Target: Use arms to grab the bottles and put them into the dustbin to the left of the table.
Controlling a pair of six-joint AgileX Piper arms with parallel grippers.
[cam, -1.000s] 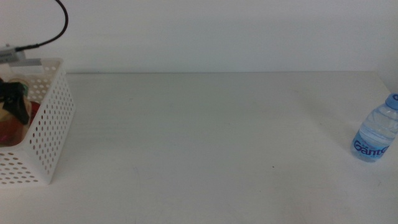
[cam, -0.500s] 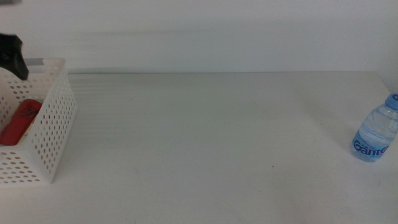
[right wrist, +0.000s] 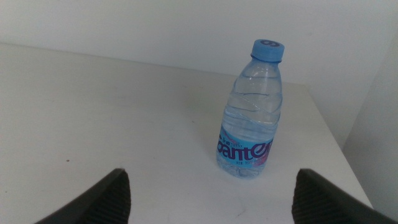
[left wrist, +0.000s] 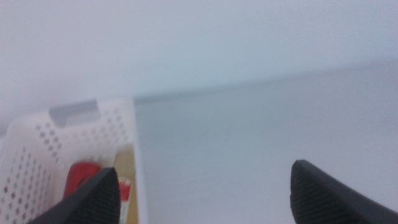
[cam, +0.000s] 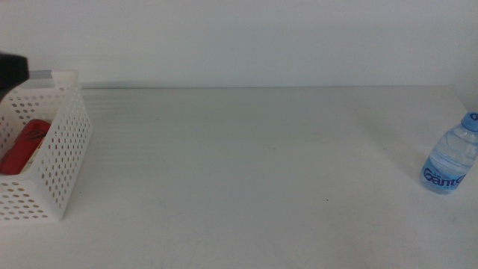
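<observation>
At the far left edge of the white table (cam: 246, 172) stands the dustbin (cam: 63, 149), a white basket with walls full of round holes and a grey strip on its far rim. Half a second ago a dark gripper tip hung just above that far rim; it has since risen and pulled left, and only a blurred dark shape shows at the picture's left edge, above the dustbin. A second ago the gripper was down inside the basket among its contents. A red can (cam: 19, 146) lies on its side inside the dustbin, its long axis running from the near wall toward the far wall. The left gripper (left wrist: 205, 193) is above the table beside the dustbin; its two dark jaws stand wide apart and hold nothing.

The middle of the table is bare. At the right edge, roughly midway between near and far, a small water bottle (cam: 450, 157) stands upright with its blue cap on top and blue label low on its body, in the same spot as before. The right gripper (right wrist: 211, 196) faces this bottle from nearby, jaws spread wide, touching nothing.
</observation>
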